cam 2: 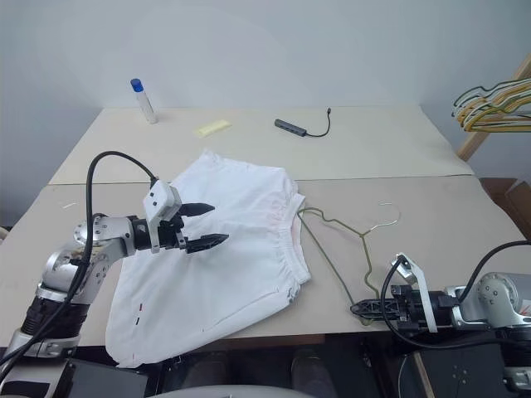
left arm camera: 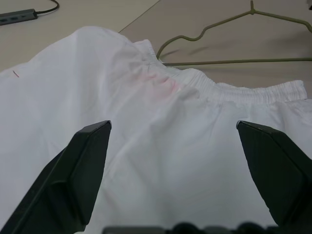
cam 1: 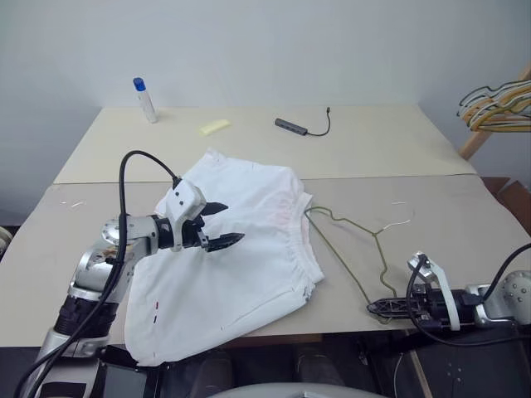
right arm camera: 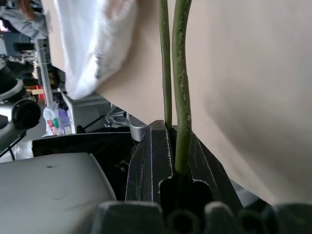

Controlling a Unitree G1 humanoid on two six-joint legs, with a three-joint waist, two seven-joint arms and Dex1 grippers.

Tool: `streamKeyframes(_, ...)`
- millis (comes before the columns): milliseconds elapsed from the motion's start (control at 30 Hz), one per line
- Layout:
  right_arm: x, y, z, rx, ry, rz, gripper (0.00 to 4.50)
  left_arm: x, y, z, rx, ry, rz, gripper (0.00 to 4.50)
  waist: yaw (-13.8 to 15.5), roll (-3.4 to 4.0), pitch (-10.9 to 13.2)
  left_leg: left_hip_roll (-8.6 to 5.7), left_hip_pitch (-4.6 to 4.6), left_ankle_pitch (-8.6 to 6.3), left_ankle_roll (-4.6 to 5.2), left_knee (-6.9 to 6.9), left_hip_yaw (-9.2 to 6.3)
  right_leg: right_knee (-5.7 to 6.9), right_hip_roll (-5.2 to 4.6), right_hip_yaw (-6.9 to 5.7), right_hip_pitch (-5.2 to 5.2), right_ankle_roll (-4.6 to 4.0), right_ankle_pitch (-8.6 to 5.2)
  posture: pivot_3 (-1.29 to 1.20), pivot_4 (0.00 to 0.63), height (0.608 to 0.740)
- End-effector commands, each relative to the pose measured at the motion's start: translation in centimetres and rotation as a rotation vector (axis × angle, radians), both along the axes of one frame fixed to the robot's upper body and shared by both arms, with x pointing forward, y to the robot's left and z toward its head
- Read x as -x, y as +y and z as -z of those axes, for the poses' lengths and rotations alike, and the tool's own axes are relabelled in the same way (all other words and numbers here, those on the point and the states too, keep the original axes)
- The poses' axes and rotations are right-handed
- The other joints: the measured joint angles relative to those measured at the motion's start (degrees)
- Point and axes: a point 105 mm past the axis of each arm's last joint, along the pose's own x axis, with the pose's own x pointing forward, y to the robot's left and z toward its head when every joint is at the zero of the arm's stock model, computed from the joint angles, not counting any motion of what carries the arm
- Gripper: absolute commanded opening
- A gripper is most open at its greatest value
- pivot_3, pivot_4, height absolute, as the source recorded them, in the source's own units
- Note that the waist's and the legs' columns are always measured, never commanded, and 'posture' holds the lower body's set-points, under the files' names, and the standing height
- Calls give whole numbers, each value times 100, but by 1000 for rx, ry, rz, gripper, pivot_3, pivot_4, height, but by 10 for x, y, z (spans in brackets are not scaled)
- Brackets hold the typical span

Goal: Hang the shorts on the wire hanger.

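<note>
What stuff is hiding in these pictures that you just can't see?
- The wire hanger: its far end slips under the shorts in the eye views, so how far it reaches inside is hidden.
- The shorts' lower hem hangs past the table edge, its underside out of sight.
- The bunch of hangers is cut off by the picture's right edge.
- The marks near the hem are too small to read.

One shorts [cam 1: 228,257], one wire hanger [cam 1: 357,240], one bottle [cam 1: 145,99] — two pincers — left [cam 1: 222,225], right [cam 1: 383,308].
</note>
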Motion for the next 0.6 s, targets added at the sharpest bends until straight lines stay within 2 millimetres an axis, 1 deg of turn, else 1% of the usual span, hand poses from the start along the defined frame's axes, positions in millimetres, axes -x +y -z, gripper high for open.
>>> streamKeyframes(33, -11, 12, -13, -73, -17, -37, 0, -2, -3, -10, -1, -56, 7, 4465, -1, 0, 0, 1, 1, 0, 0, 0, 0, 1, 1, 0, 0, 0, 0, -11, 0, 740)
streamKeyframes(133, -18, 17, -9, -49, -9, -71, 0, 0, -4, -10, 3, -58, 6, 4465, 16, 0, 0, 0, -2, 0, 0, 0, -3, -1, 1, -1, 0, -2, 1, 6, 0, 740)
streamKeyframes(367, -29, 15, -4, -3, -14, -135, 0, 2, 1, -8, -4, -62, -26, 4465, 91, 0, 0, -2, -7, 0, 0, 1, -2, 0, -3, -3, -3, -2, 1, 41, 0, 740)
streamKeyframes(533, -53, 11, -4, 41, -53, -147, 0, 3, -3, -8, 8, -65, -24, 4465, 110, 0, 0, -1, 2, 0, 0, 4, 0, 4, -2, -2, -1, -3, 5, 44, 0, 740)
streamKeyframes(600, -62, 12, 0, 67, -69, -157, 0, 2, -6, -8, 12, -68, -23, 4465, 131, 1, 0, -1, 2, 0, 0, 4, -1, 2, -1, -2, -1, -4, 5, 46, 0, 740)
